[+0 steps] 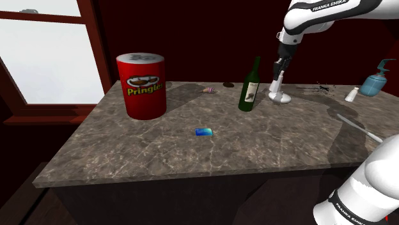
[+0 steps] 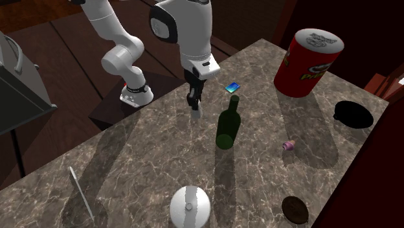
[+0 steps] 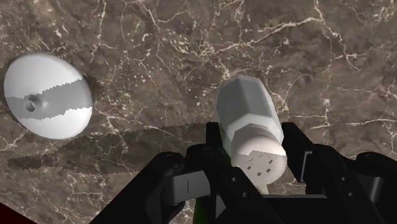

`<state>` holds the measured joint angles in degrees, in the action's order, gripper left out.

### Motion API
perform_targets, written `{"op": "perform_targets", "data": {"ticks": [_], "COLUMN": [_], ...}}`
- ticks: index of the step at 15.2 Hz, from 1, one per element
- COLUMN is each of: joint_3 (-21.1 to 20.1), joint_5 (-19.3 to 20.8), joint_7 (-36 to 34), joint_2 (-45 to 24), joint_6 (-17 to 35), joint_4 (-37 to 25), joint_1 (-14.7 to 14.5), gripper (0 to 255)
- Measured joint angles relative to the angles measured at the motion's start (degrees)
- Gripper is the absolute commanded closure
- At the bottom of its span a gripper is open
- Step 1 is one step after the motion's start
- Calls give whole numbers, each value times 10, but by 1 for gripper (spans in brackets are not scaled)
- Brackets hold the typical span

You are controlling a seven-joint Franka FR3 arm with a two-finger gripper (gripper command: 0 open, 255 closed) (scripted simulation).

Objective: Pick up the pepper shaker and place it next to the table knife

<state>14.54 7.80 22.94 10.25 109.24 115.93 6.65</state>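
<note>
My black gripper (image 3: 254, 167) is shut on a white pepper shaker (image 3: 248, 121), whose perforated top faces the wrist camera. In the shoulder view the gripper (image 1: 279, 69) holds the shaker (image 1: 276, 83) upright above the marble counter (image 1: 160, 153), just to that view's right of the green bottle. The second exterior view shows the shaker (image 2: 196, 113) hanging below the gripper (image 2: 193, 102). The table knife (image 1: 359, 127) lies flat near the counter's edge at the shoulder view's right, apart from the gripper; in the second exterior view the knife (image 2: 80, 193) is at the lower left.
A green wine bottle (image 1: 250, 86) stands close beside the gripper. A white round lid (image 1: 280, 98) lies beyond it. A Pringles can (image 1: 141, 86), a blue card (image 1: 204, 132), a small pink object (image 1: 209, 90), a second white shaker (image 1: 351, 94) and a blue soap dispenser (image 1: 377, 77) also stand on the counter.
</note>
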Motion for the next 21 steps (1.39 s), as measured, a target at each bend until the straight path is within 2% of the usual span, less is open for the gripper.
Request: {"op": "perform_targets", "data": {"ticks": [9, 16, 21], "joint_3": [73, 139, 186], "joint_5": [13, 8, -14], "joint_7": [117, 223, 305], "joint_2": [23, 2, -36], "joint_6": [11, 16, 18], "joint_4": [20, -6, -46], "joint_1": [51, 89, 114], "gripper": [255, 255, 255]}}
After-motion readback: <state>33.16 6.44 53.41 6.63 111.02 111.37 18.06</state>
